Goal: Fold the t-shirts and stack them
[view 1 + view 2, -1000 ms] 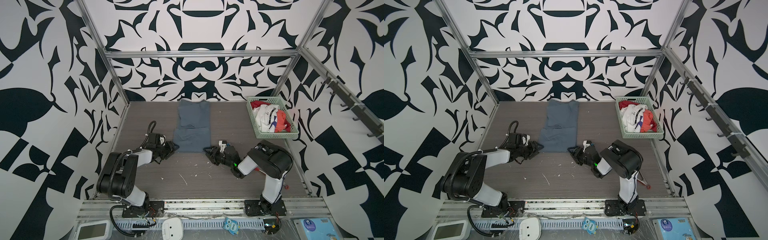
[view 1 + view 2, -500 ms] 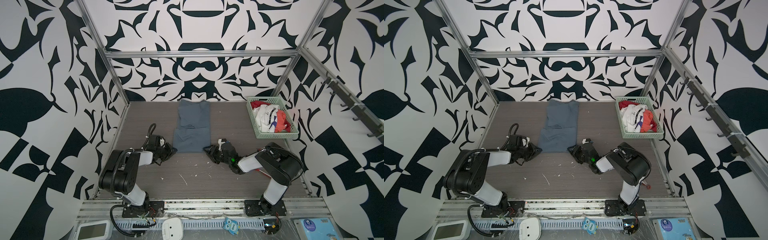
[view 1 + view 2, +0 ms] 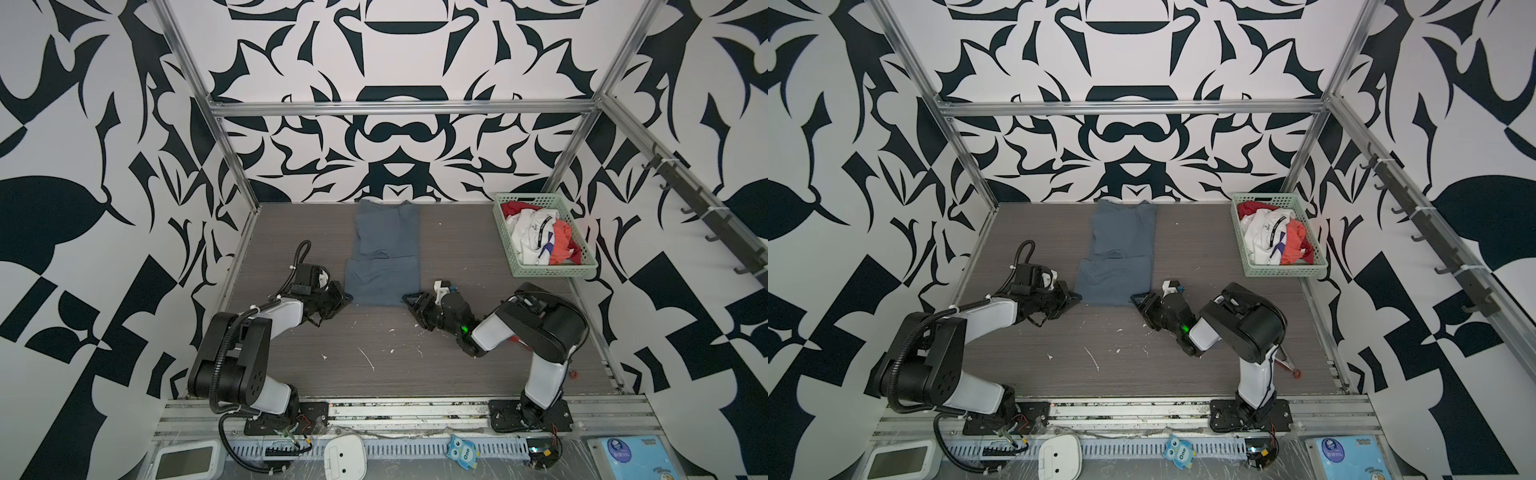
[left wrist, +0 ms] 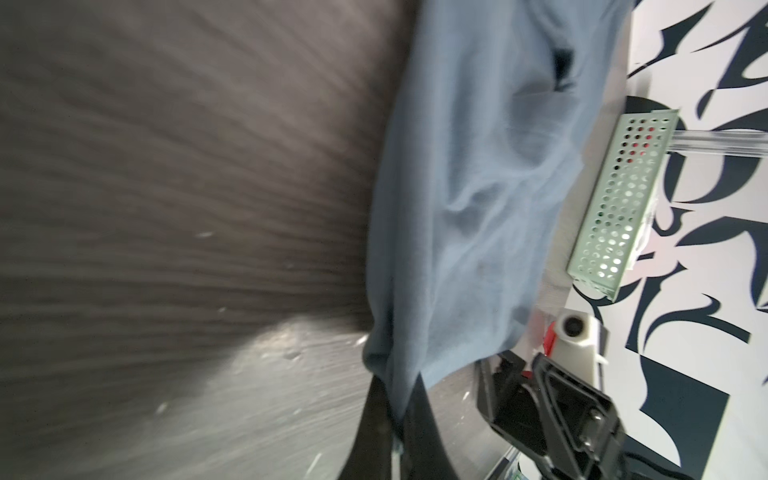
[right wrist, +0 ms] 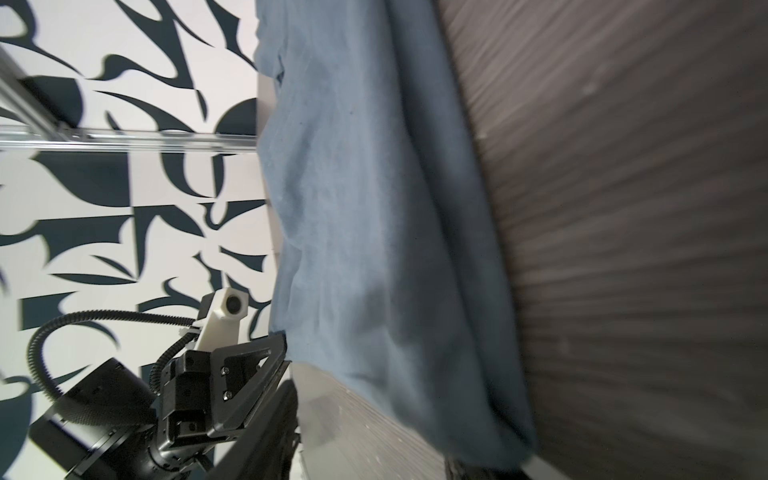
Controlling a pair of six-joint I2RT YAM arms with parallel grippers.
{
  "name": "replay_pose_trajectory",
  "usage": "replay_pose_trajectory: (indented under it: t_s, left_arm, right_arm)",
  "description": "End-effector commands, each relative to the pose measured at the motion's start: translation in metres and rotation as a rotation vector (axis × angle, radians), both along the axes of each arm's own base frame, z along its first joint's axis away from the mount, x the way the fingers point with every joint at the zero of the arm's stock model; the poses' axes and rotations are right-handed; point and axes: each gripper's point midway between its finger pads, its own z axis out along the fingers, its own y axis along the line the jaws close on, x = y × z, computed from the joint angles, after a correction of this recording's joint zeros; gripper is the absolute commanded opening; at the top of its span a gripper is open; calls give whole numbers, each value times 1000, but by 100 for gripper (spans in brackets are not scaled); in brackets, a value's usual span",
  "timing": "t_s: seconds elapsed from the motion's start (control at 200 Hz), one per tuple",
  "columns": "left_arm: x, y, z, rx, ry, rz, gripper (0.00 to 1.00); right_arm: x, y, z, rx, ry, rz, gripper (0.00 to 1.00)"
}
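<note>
Blue-grey t-shirt point(image 3: 384, 257) lies flat on the worktop point(image 3: 457, 353), centre toward 12 o'clock in both top views. It is folded into 1 long narrow strip running 12 to 6, far end touching the back wall, with 1 cross crease about halfway along.

Left arm point(image 3: 278, 316) reaches in from 8 o'clock. Its jaws sit at the strip's near corner on the 7 o'clock side. In the left wrist view the 2 black fingers point(image 4: 374, 415) are pressed together on the cloth point(image 4: 478, 208), pinching that corner, which bunches up just above them.

Right arm point(image 3: 490, 336) reaches in from 4 o'clock, jaws at the near corner on the 5 o'clock side. In the right wrist view the hem point(image 5: 374, 249) hangs across the bottom edge and only a dark finger tip shows under it, blurred. These jaws are part open, not pinching.

Pale green basket point(image 3: 548, 272) stands at 2 o'clock, well apart from the strip. It holds a crumpled white t-shirt point(image 3: 530, 232) with a dark stripe and a red-orange t-shirt point(image 3: 563, 245), unfolded.

White scuffs point(image 3: 368, 359) mark the worktop toward 6 o'clock.
</note>
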Motion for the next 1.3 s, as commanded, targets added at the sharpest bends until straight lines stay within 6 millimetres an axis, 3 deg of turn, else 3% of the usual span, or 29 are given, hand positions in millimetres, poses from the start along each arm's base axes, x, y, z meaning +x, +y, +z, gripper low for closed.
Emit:
replay_pose_trajectory:
  t_s: [0.0,0.15,0.35,0.52,0.885,1.095,1.295]
  left_arm:
    - [-1,-3,12,-15,0,-15,0]
    - [2,-8,22,-47,-13,-19,0]
    - [15,-13,48,-83,-62,-18,0]
    - [23,-15,67,-94,-96,-26,0]
    - [21,-16,62,-98,-76,-30,0]
    - [16,-13,66,-84,-88,-24,0]
    - [13,-11,70,-83,-101,-19,0]
  right_arm:
    - [-49,-42,-96,-194,288,-63,59]
    - [-58,-46,-99,-205,304,-67,60]
    - [-60,-29,-101,-189,311,-46,61]
    - [-60,-40,-105,-164,306,-105,62]
    - [-43,-49,-104,-112,251,-210,62]
    - [-39,-60,-104,-131,253,-251,56]
    - [-24,-53,-97,-104,227,-263,52]
